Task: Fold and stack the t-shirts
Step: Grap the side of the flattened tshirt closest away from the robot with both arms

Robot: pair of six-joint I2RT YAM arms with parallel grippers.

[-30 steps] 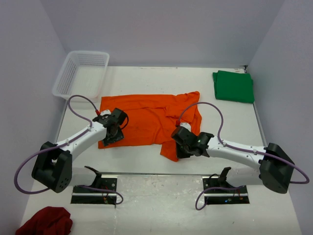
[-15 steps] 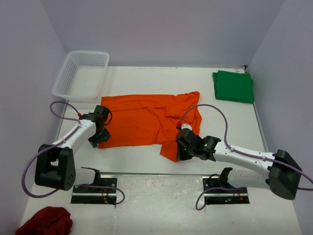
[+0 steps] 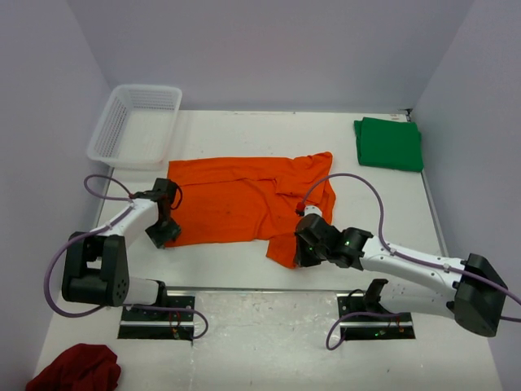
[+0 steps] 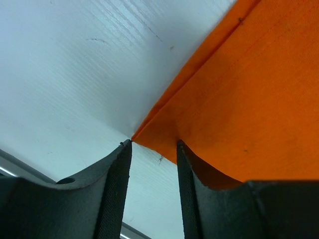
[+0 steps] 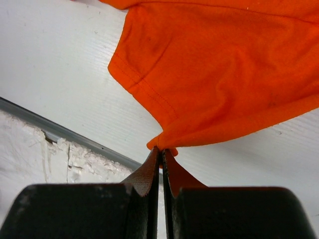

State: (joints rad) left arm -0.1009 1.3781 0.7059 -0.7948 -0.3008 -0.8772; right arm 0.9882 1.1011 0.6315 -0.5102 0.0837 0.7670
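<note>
One orange shirt (image 3: 236,199) — right gripper (image 5: 161,150) pinching hem, left gripper (image 4: 152,143) half-open astride corner.

One orange shirt (image 3: 236,199), one green shirt (image 3: 389,144), one basket (image 3: 146,88), one red cloth (image 3: 73,368) — two arms (image 3: 130,220) (image 3: 407,261).

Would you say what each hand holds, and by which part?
Right hand pinches the bright orange cloth shirt by its near edge; left hand, open at its corner, holds nothing.

Bright orange t-shirt (image 3: 236,199), spread mostly flat across the middle of the worktop (image 3: 244,134), left part smooth, right part rumpled and doubled over, near right corner drawn to a point, dark green t-shirt (image 3: 389,144), folded square, far right, well apart
</note>
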